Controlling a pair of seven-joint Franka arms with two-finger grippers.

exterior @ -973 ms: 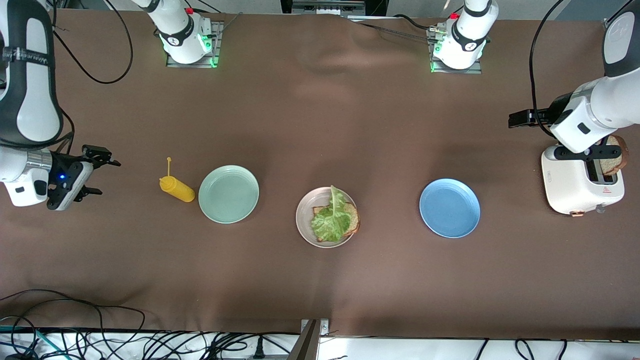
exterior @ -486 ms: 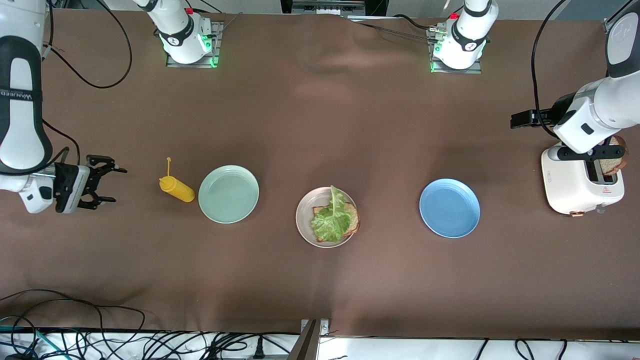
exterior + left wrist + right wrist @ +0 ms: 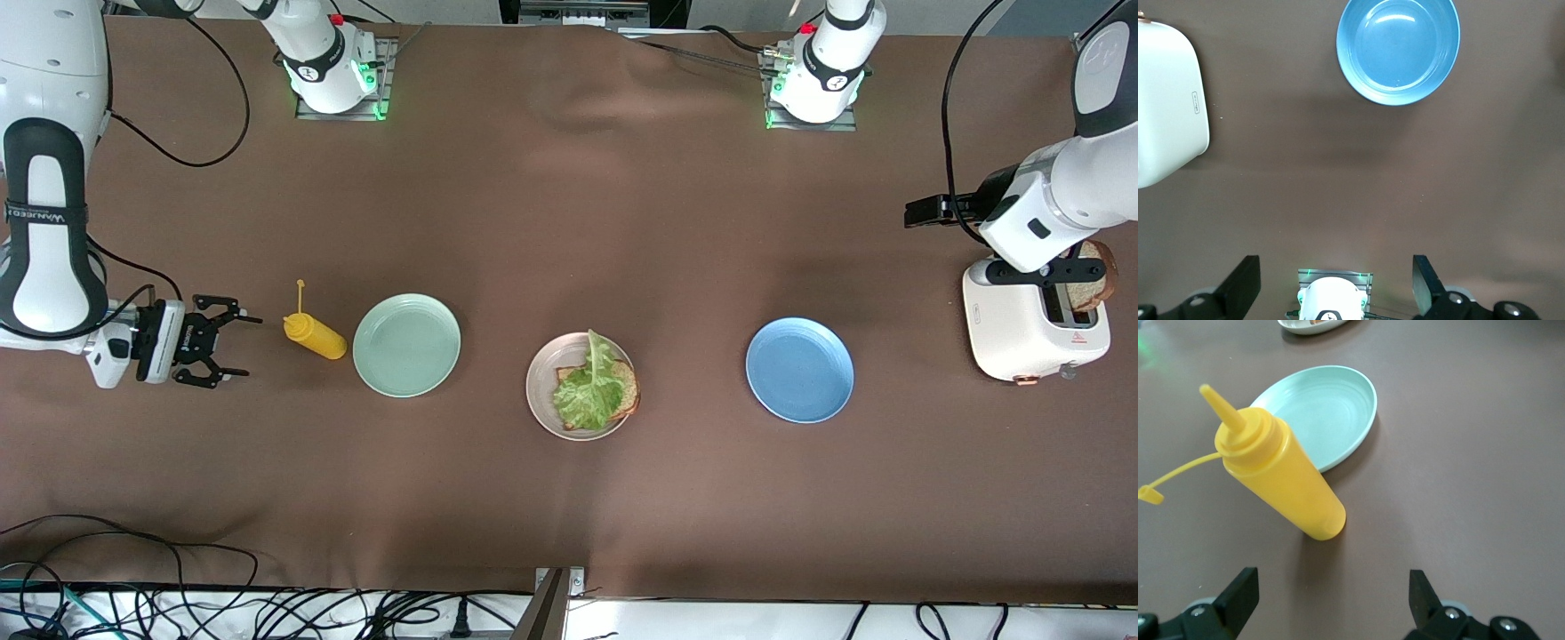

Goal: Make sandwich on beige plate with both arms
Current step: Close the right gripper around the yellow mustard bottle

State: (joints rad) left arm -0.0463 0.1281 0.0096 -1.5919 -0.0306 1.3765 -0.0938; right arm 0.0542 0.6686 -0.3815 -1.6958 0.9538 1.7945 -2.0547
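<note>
Plates 3: mint (image 3: 406, 345), beige plate (image 3: 540, 384), blue (image 3: 799, 370), 1 mustard bottle (image 3: 316, 335), 1 toaster (image 3: 1022, 329), left pincer (image 3: 1337, 288), right pincer (image 3: 233, 348) both spread, empty

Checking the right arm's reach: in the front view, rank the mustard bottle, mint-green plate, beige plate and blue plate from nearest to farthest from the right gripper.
From the right gripper, open:
1. Mustard bottle, beside it.
2. Mint-green plate, next along.
3. Beige plate, mid-table.
4. Blue plate, toward the left arm's end.

bread slice (image 3: 1090, 284) – half hidden, toaster (image 3: 1022, 331) – partly covered
</note>
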